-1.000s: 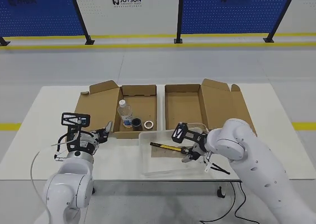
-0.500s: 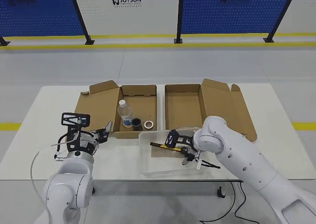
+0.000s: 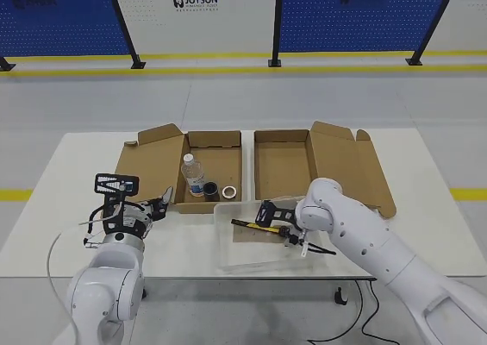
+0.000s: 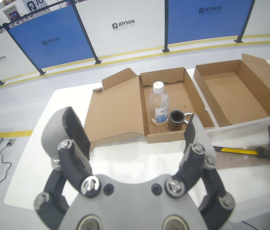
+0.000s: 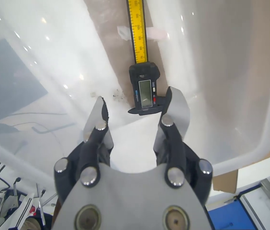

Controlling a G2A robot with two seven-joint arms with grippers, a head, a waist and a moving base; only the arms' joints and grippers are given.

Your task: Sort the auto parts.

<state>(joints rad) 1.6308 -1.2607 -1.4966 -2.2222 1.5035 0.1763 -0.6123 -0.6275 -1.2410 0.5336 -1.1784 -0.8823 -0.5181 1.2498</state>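
A digital caliper (image 3: pixel 250 226) with a yellow scale lies on the floor of the clear plastic bin (image 3: pixel 222 240). My right gripper (image 3: pixel 294 239) is down inside the bin, open, at the caliper's black display head (image 5: pixel 144 89). One fingertip (image 5: pixel 169 99) is right beside the head; the other (image 5: pixel 100 106) stands well apart from it. My left gripper (image 4: pixel 131 125) hangs open and empty over the table's left part (image 3: pixel 164 203), in front of the left cardboard box (image 3: pixel 144 164). That box holds a water bottle (image 4: pixel 159 106), a black cylinder (image 4: pixel 176 120) and a metal ring (image 4: pixel 188 117).
The right cardboard box (image 3: pixel 282 168) stands open and bare behind the bin, flaps spread to the right. The white table (image 3: pixel 71 172) has free room at its left side. Blue and white fence panels stand beyond the yellow floor lines.
My right arm has swung left and brought its gripper farther along the bin to the caliper's head. The left arm has kept still.
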